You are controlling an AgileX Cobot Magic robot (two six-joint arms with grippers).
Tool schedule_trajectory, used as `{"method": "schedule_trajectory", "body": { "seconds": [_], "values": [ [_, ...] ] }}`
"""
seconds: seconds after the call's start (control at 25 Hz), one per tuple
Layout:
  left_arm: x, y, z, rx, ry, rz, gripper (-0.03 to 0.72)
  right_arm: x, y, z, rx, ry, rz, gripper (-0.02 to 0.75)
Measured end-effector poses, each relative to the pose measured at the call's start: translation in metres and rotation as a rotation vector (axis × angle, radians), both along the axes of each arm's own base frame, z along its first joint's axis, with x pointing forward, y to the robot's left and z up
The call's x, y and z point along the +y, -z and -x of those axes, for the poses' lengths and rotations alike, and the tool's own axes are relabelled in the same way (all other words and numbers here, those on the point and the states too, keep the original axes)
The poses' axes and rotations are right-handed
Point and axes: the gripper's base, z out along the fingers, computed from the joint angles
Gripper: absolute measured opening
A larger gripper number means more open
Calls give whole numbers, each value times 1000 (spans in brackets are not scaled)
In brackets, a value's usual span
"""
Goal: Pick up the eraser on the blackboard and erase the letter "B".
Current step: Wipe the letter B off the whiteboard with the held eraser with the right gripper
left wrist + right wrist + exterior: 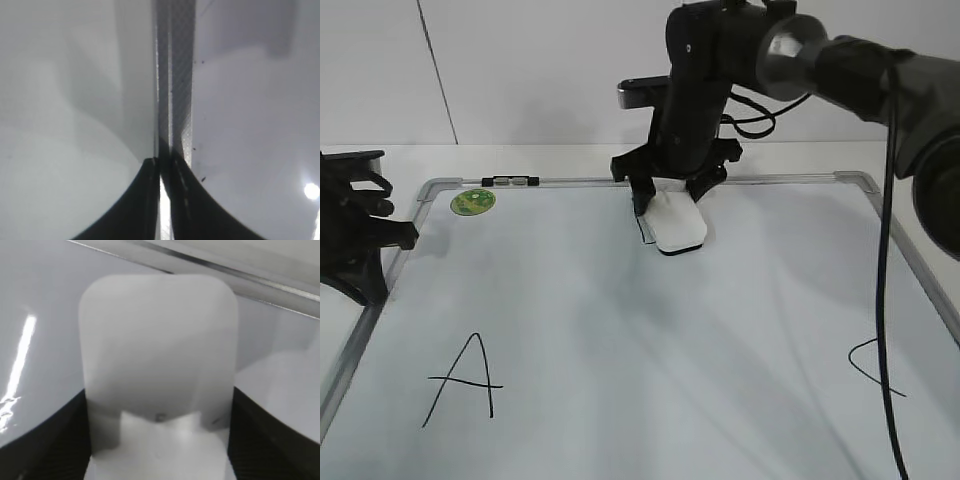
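Note:
The white eraser point(678, 228) lies flat on the blackboard point(620, 330) near its far edge, at the middle. My right gripper point(670, 195) comes down on it from behind, open around it with a finger on each side. In the right wrist view the eraser point(157, 355) fills the space between the dark fingers of the right gripper point(157, 440). The letter "B" is almost wholly hidden under the eraser; only a short dark stroke point(643, 232) shows at the eraser's left edge. My left gripper point(405, 235) is shut and empty at the board's left frame point(175, 75).
A black "A" point(465, 385) is at the board's near left and part of a "C" point(875, 365) at the right. A green sticker point(473, 201) and a marker point(510, 181) sit at the far left corner. A black cable point(886, 300) hangs over the right side.

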Motion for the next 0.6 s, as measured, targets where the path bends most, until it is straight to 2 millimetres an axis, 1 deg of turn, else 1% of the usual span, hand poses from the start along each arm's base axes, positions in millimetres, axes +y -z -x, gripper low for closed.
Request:
{"method": "schedule_trajectory", "body": {
  "seconds": [0.08, 0.24, 0.6],
  "values": [
    [0, 0, 0, 0, 0, 0, 37, 0, 6, -1, 9, 0, 6, 596],
    [0, 0, 0, 0, 0, 0, 37, 0, 15, -2, 22, -1, 18, 605],
    [0, 0, 0, 0, 0, 0, 38, -1, 11, -4, 6, -4, 40, 605]
  ]
}}
